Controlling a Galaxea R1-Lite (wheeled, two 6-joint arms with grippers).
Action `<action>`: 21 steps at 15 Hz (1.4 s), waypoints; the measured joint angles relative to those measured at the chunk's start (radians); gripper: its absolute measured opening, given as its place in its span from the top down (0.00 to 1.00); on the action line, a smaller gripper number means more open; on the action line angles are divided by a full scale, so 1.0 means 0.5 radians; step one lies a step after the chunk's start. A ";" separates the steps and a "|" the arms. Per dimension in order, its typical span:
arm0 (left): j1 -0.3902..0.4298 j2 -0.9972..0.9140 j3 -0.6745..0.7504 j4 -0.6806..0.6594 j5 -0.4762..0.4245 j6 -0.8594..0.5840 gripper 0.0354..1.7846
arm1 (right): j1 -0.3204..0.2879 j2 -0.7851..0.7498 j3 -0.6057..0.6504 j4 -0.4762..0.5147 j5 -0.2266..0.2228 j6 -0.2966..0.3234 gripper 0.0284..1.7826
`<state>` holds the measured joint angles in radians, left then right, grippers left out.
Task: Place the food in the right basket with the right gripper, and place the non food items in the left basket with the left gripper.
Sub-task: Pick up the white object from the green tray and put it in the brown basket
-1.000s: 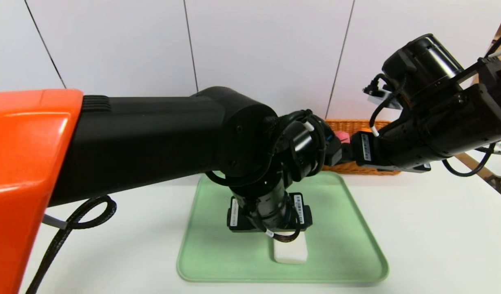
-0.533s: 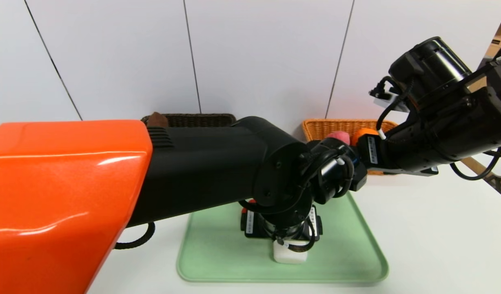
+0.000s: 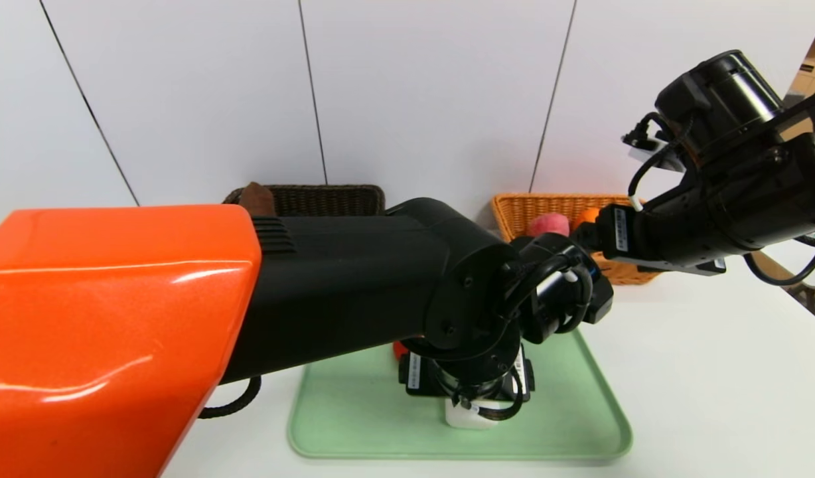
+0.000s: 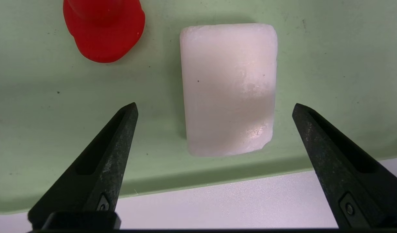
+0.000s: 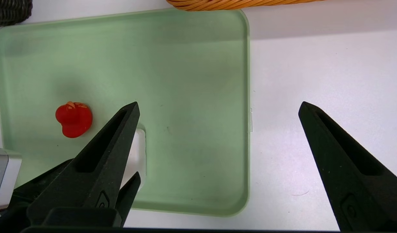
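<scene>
Directly between the wide-open left hand's (image 4: 214,108) fingers lies the white soap bar (image 4: 228,87), untouched.

Tray (image 5: 192,64): I see pale mint green, plain, with a few dark specks.
Soap bar (image 4: 228,87): milky white, faintly glossy.
Small toy (image 5: 73,119): bright red, with a pale orange mark on top.
Left basket (image 3: 328,198): dark brown weave.
Right basket (image 3: 547,204): orange-tan weave, holding a pink item (image 3: 548,224) and an orange one (image 3: 587,216).
Left arm (image 3: 115,332): glossy orange shell, black beyond it.
Table (image 5: 315,81): white.
Wall (image 3: 434,93): white panels, thin dark seams.
</scene>
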<state>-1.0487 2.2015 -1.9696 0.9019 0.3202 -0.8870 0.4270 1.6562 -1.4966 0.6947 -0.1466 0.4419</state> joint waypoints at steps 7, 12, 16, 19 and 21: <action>0.001 0.031 0.000 -0.033 0.003 -0.011 0.06 | -0.013 -0.103 0.101 -0.030 0.006 0.002 0.05; -0.006 0.095 0.000 -0.109 0.008 0.014 0.06 | -0.014 -0.156 0.263 -0.239 0.006 -0.006 0.05; -0.004 0.131 0.000 -0.114 0.032 0.033 0.06 | -0.014 -0.173 0.309 -0.256 0.009 -0.015 0.05; -0.005 0.143 0.000 -0.119 0.039 0.083 0.06 | -0.011 -0.167 0.315 -0.283 0.013 -0.021 0.05; -0.004 0.158 0.000 -0.144 0.040 0.119 0.06 | -0.011 -0.163 0.322 -0.294 0.016 -0.024 0.05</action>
<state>-1.0506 2.2806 -1.9696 0.8298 0.3400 -0.8274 0.4213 1.5749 -1.3355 0.5474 -0.1385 0.4300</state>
